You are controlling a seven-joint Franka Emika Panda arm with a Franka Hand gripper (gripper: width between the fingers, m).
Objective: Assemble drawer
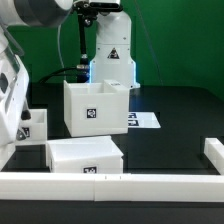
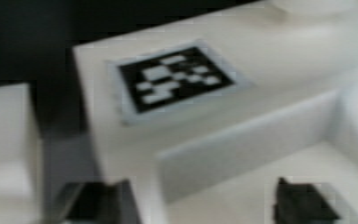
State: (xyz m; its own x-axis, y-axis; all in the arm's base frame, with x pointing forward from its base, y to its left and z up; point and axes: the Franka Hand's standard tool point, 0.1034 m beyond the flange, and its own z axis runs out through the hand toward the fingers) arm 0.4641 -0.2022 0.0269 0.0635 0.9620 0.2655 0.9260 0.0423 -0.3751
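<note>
Marker board flat on black table.

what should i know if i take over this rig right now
Claw open, empty, above a tagged white part; which one is unclear.
Casing stands mid-table beside the marker board.
One tray lies in front of it, apart, by the front rail.
Another white piece sits at the exterior view's left edge, half hidden.
Done: nothing visibly fitted.
Left: slide trays into the casing.
</note>
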